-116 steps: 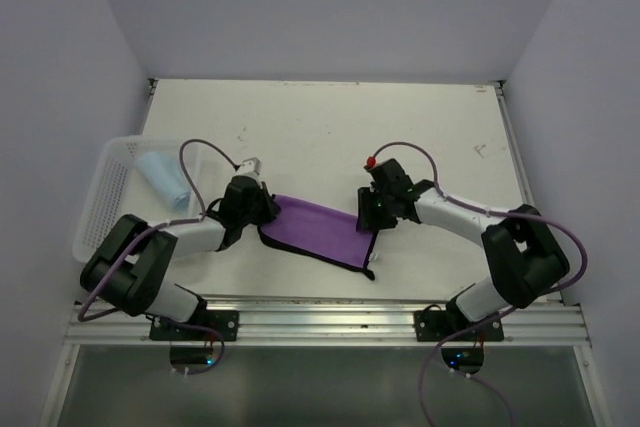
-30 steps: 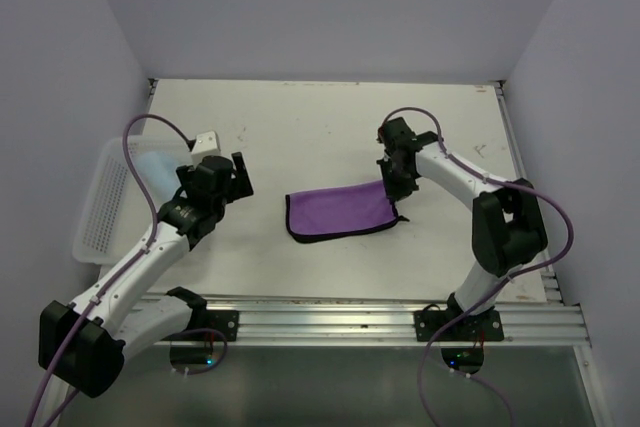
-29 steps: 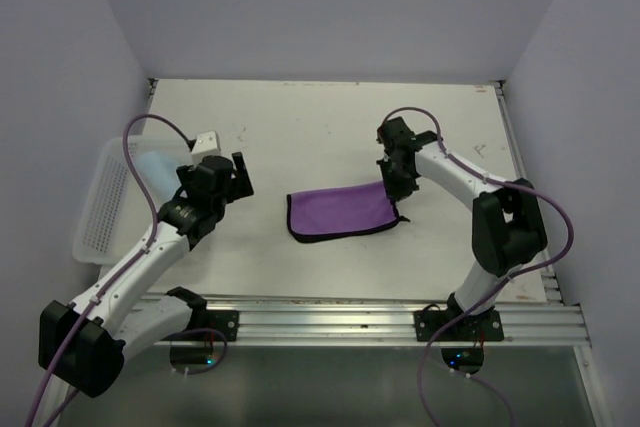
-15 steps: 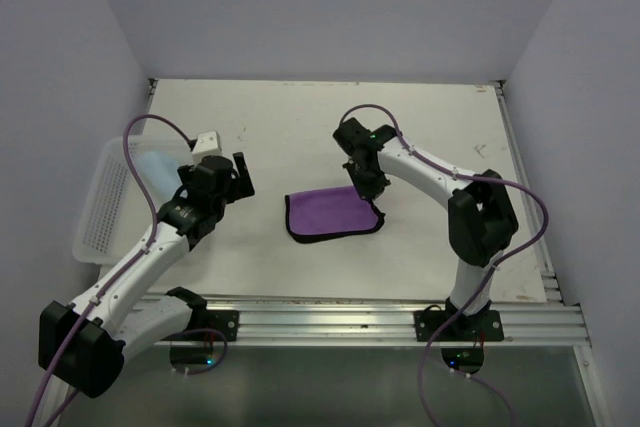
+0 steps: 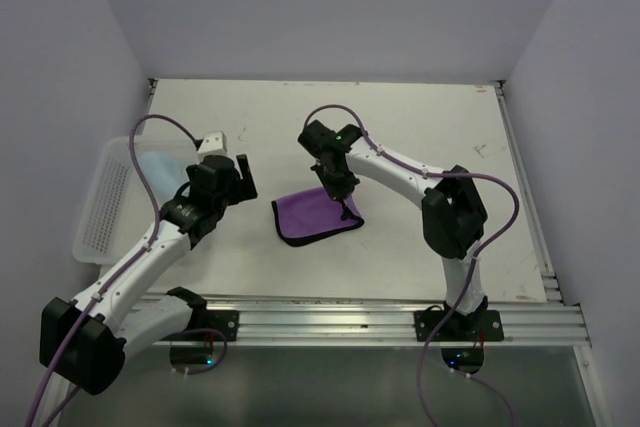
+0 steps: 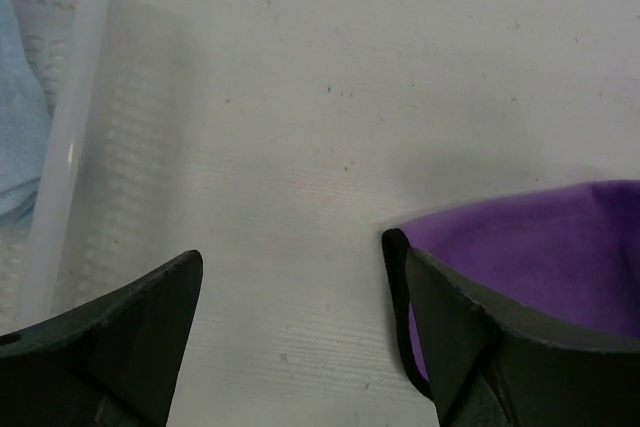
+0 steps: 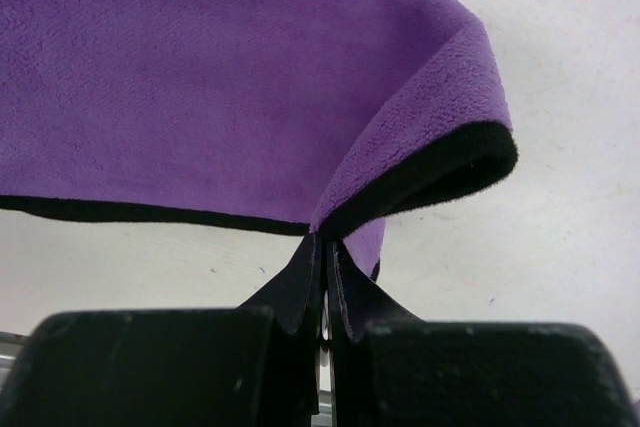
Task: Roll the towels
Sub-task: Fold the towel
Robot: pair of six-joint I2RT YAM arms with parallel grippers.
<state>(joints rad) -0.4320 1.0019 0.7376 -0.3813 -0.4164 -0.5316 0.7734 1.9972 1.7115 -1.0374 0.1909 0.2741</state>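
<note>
Top external view: right gripper (image 5: 340,190) reaches across to mid-table, clamped on the right-hand part of the purple towel (image 5: 303,217). Towel lies purple side up, doubled over, black trim showing. Right wrist cam agrees: jaws pinch only a thin bit of hem, w/ cloth curling up above them. Left gripper (image 5: 238,169) hangs just left of the towel, jaws spread wide, holding nothing. Blue towel (image 5: 160,164) sits in the white basket (image 5: 100,212) at the left edge, well apart.

Risks, my guess: v. little fabric in the pinch, so the hem could slip out mid-roll. Nothing pins the left end, so the cloth may slide over the table (image 5: 430,127) instead of curling, giving a loose fold, not a roll.

In the way: left gripper is near the towel's left end and could get bumped if the right one heads further left. Basket wall is close beside it too.
</note>
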